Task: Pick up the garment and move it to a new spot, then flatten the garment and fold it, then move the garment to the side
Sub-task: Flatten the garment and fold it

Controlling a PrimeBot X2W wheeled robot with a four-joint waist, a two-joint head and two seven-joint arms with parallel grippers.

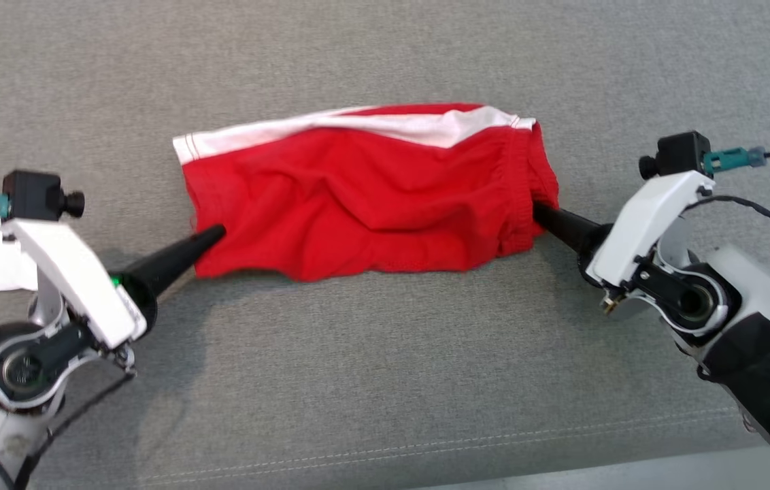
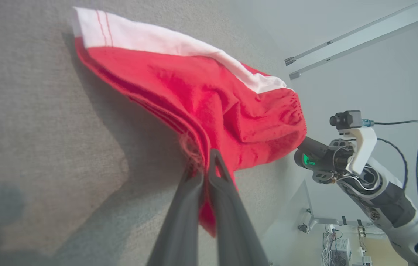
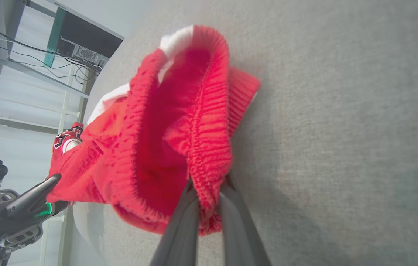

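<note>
bright, even overhead light; soft shadows beneath the left end effector (image 1: 217, 234) and garment (image 1: 358, 194); wrist views bend at edges.

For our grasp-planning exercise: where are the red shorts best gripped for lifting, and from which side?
Take the red shorts at their two short ends: the leg hem from the left, the gathered waistband from the right. They form one wide folded band, so end grips would likely keep them flat. The left gripper and right gripper are shut there.
</note>
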